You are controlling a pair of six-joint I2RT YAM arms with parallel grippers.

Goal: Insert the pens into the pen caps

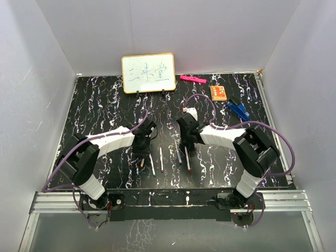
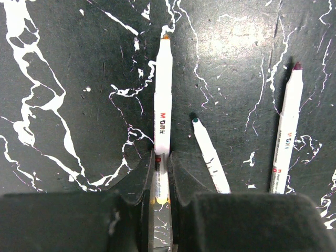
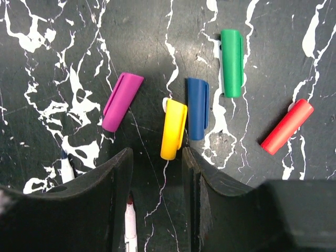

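My left gripper [image 2: 163, 157] is shut on a white pen [image 2: 163, 94] whose orange-yellow tip points away from me; its yellow rear end sits between the jaws. Two more pens lie to its right, one green-tipped [image 2: 210, 155] and one purple-tipped [image 2: 287, 131]. My right gripper [image 3: 157, 157] stands open just short of the pen caps: purple [image 3: 122, 101], yellow [image 3: 174, 129], blue [image 3: 197, 107], green [image 3: 231, 63], red [image 3: 287, 126]. The yellow cap's near end lies just beyond the fingertips. A red-tipped pen [image 3: 129, 223] lies on the table by the left finger.
A small whiteboard [image 1: 148, 73] stands at the back of the black marbled table [image 1: 105, 105]. A pink marker [image 1: 192, 79], an orange card [image 1: 218, 93] and a blue object [image 1: 239, 109] lie at the back right. White walls enclose three sides.
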